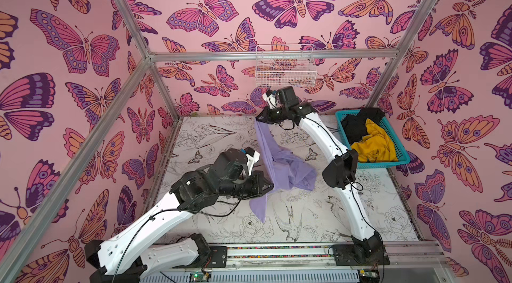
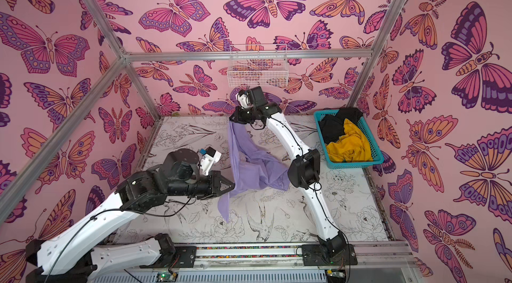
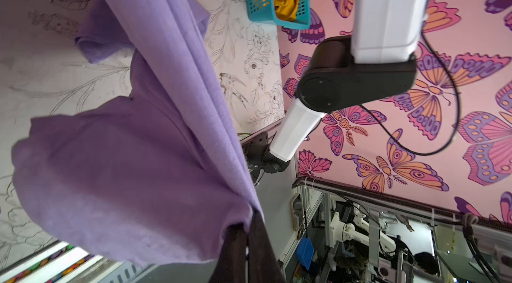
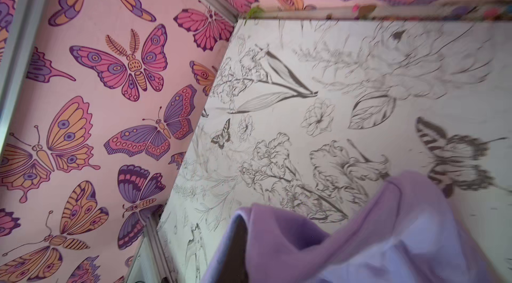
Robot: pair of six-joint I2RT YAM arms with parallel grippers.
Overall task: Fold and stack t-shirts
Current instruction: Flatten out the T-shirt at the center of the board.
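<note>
The table (image 1: 318,212), printed with flowers and birds, is spread beneath both grippers. The lavender t-shirt (image 1: 279,168) is held above it by both grippers. One edge is drawn into a taut band running from the right gripper (image 1: 259,119) at the far end to the left gripper (image 1: 270,184) at the near end. The rest is bunched to the right of that band and appears to rest on the table, and a loose tail hangs below the left gripper.

The teal basket (image 1: 388,163) is set well to the right of the right gripper, beyond that arm's forearm, and well apart from the left gripper. A black t-shirt (image 1: 357,125) is piled in its far end, roughly level with the right gripper. A yellow t-shirt (image 1: 374,143) is crumpled in its near end, touching the black one. A white wire basket (image 1: 285,73) is hung on the back wall, above the right gripper and slightly to its right.

In the left wrist view the left gripper (image 3: 249,222) is seen closed, a gathered fold of the lavender t-shirt (image 3: 124,157) pinched between its dark fingers (image 3: 235,248). In the right wrist view the lavender t-shirt (image 4: 360,240) is draped over the right gripper, whose fingers are mostly covered. Its jaws are closed on the cloth's edge.
</note>
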